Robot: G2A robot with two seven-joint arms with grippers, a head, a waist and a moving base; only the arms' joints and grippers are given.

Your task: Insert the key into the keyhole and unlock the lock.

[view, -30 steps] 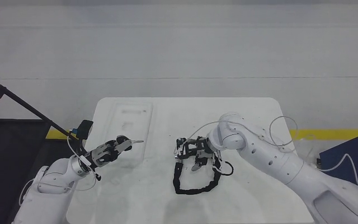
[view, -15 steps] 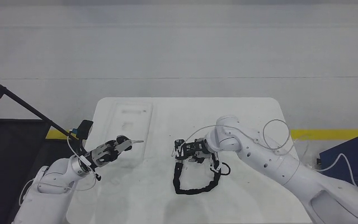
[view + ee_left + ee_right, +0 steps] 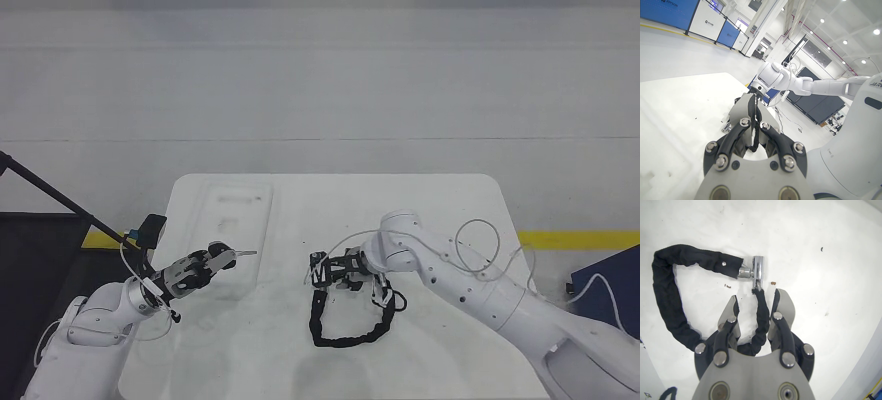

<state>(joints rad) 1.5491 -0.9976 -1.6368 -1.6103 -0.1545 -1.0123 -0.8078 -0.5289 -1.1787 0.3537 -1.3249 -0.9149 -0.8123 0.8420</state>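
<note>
White table (image 3: 440,200) top, seen from above, carries a black chain lock (image 3: 345,340) laid in a loop near the middle, with a pale moulded tray (image 3: 235,210) toward the far left corner. The left gripper (image 3: 222,257) hangs over the left part of the table, well apart from the loop, clamped on the key (image 3: 243,253), whose thin metal blade projects toward the lock. The right gripper (image 3: 322,270) sits low at the loop's upper left end. From the left wrist, the left gripper (image 3: 752,102) has its black pads pressed together with no gap; a thin metal edge of the key (image 3: 755,97) shows at the tips. Beyond it the chrome lock cylinder (image 3: 726,129) lies on the table under the right arm (image 3: 800,85). From the right wrist, the right gripper (image 3: 755,294) has its jaws spread, one on each side of the fabric-sleeved chain (image 3: 666,291) just short of the lock cylinder (image 3: 758,268); the sleeve runs close against one finger (image 3: 783,306), and the jaws are not closed on it. Both chain ends meet at the cylinder, which lies flat on the table, apart from the fingertips. A small brown crumb (image 3: 773,283) lies just beside the cylinder.
</note>
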